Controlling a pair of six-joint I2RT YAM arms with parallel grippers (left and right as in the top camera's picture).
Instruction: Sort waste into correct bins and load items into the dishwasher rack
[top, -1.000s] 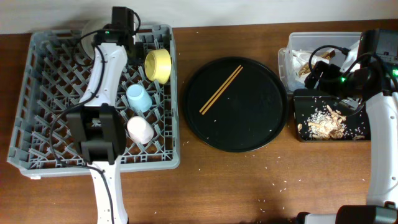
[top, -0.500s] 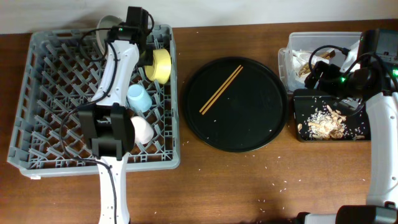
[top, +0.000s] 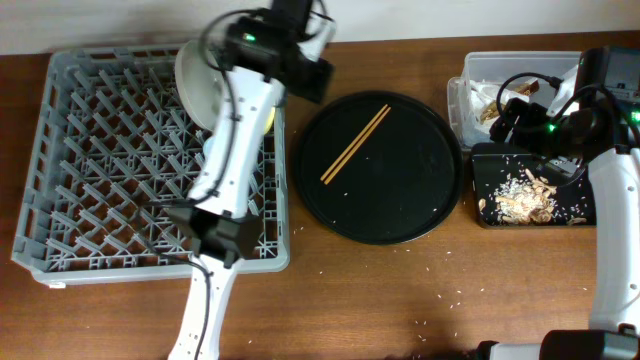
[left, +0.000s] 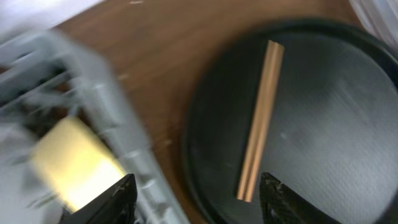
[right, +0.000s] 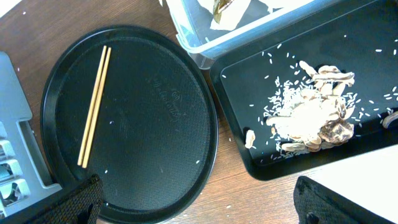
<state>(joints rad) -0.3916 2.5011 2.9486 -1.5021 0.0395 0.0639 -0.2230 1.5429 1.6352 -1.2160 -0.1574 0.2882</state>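
Left hand (left: 200, 202): fingers apart, empty | chopsticks (left: 258, 124) just ahead of it, on round tray (left: 329, 162) | light, stiff, thin, likely slippery | best pinched together mid-length

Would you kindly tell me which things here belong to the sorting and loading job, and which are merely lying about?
Job: dishwasher rack, white plate, yellow bowl, chopsticks, round black tray, clear tub, napkins, shallow black tray, food scraps.

Lying about: stray grains on the table.
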